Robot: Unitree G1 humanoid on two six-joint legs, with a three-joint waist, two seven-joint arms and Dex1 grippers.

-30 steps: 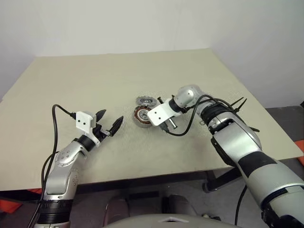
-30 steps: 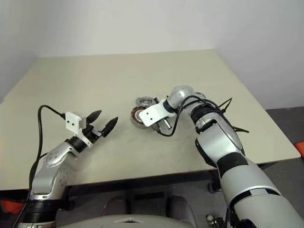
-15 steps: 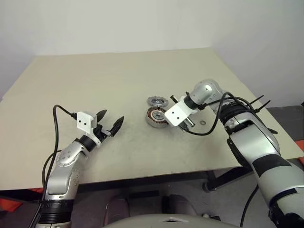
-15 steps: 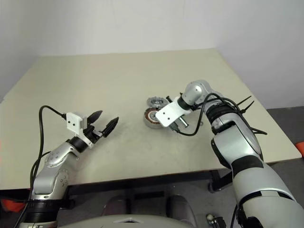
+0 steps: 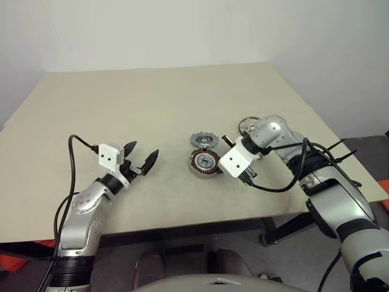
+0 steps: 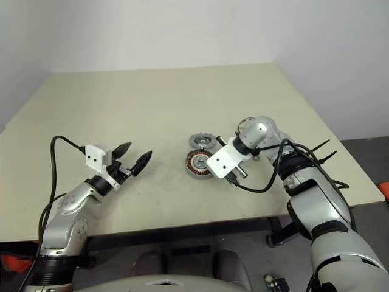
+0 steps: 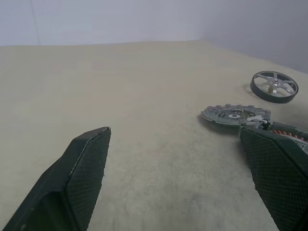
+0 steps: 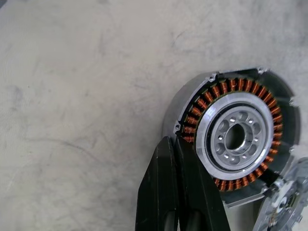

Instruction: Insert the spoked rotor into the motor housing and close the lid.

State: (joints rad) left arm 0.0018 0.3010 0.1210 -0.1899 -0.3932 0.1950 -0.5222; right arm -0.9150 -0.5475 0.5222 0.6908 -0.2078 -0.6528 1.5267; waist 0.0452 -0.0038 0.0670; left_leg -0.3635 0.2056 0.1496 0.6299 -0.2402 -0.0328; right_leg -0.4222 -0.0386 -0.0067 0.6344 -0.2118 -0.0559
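I take the motor housing (image 5: 203, 163) as my landmark — it sits flat on the table (image 5: 121, 103), copper windings facing up around a silvery centre. The lid (image 5: 203, 140), the notched grey disc, lies just behind it on the far side, very close, though I cannot tell whether the two edges touch. The spoked rotor (image 5: 248, 124) lies further back and to the right of the housing, partly hidden behind my right arm.

My right gripper (image 8: 180, 159) has its two black fingers pressed together, pinching the housing; their tips sit at the housing's rim on its right side, angled down toward the tabletop.

My left gripper (image 5: 141, 156) hangs well to the left of the housing, above the table, fingers spread wide and empty — pointing across toward the parts.
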